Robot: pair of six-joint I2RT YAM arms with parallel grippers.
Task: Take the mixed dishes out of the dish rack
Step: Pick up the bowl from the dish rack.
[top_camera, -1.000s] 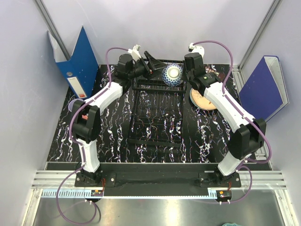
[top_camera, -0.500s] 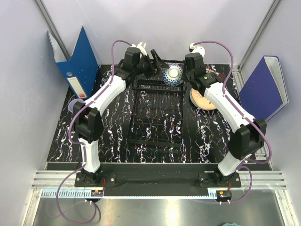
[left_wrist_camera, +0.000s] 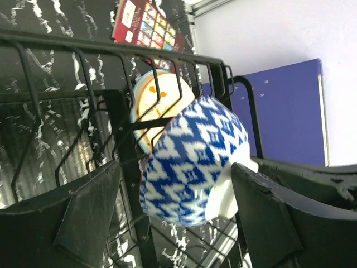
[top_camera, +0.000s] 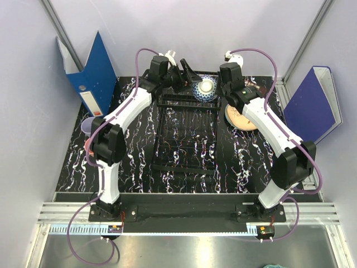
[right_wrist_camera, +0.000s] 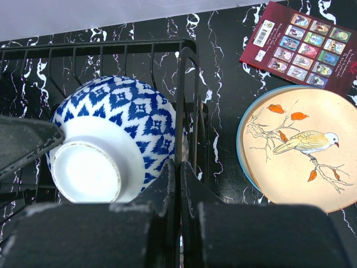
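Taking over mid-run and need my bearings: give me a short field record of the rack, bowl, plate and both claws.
dish rack: black wire, only one dish seen inside
bowl: blue-and-white, upside down at the rack's far end
plate: cream, bird pattern, flat on the table right of the rack
left claw: open, a finger on each side of the bowl, no contact visible
right claw: shut, beside the bowl at the rack's side wire; grip on wire unclear

Pale walls [top_camera: 184, 28] enclose a black white-veined tabletop [top_camera: 134, 162], a blue binder [top_camera: 92, 70] leaning at each side.
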